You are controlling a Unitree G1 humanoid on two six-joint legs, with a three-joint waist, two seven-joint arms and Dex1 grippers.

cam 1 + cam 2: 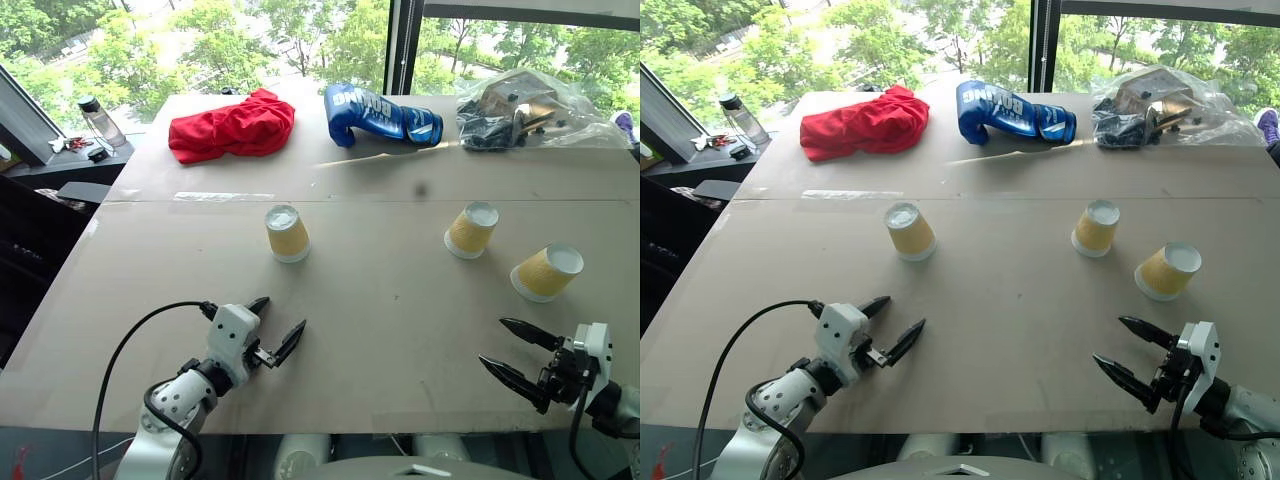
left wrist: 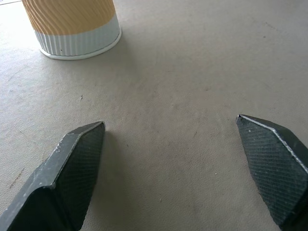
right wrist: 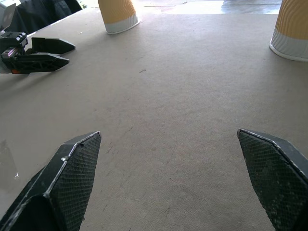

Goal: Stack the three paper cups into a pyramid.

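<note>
We see three paper cups standing upside down on the tan table (image 1: 380,330), white bases up and wide rims on the surface, so nothing of their insides shows. The left cup (image 1: 287,233) sits near the middle of the table, ahead of the left gripper (image 1: 276,325). The middle cup (image 1: 471,230) and the right cup (image 1: 547,272) stand near each other on the right side, not touching, the right one tilted in our view and closest to the right gripper (image 1: 512,348). No cup rests on another.

Both grippers hover low over the near edge of the table with fingers spread wide and nothing between them.

Along the far edge lie a crumpled red cloth (image 1: 232,127), a blue boxing glove (image 1: 382,115) and a clear plastic bag (image 1: 530,110); we make out dark items and something tan inside the bag, but cannot tell what they are. A water bottle (image 1: 98,120) stands on a ledge off the left side, beside small objects too tiny to identify. In the left wrist view the cup's top is cut off.
</note>
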